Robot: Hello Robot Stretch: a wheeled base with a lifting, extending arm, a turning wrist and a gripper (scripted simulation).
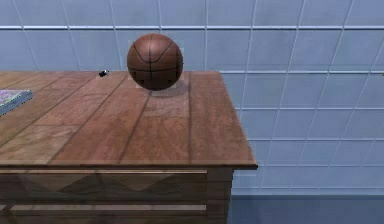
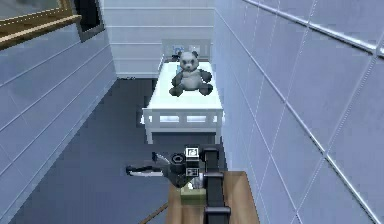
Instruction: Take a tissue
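My gripper [image 2: 138, 170] reaches toward the arm side view's left from the dark arm bar [image 2: 212, 200], beside two white marker squares [image 2: 190, 154]. Only bare blue floor lies behind its far end, so it holds nothing. In the forward view a wooden desk [image 1: 110, 125] takes up the left and middle. A flat pale thing [image 1: 12, 98] lies at the desk's left edge, cut off by the picture's border; I cannot tell what it is.
A brown basketball [image 1: 155, 61] rests near the desk's back edge, with a small dark thing [image 1: 103, 72] to its left. Blue tiled walls [image 1: 300, 60] stand behind and beside the desk. A white bed [image 2: 185, 105] carrying a panda toy [image 2: 188, 73] stands farther out across open blue floor [image 2: 90, 160].
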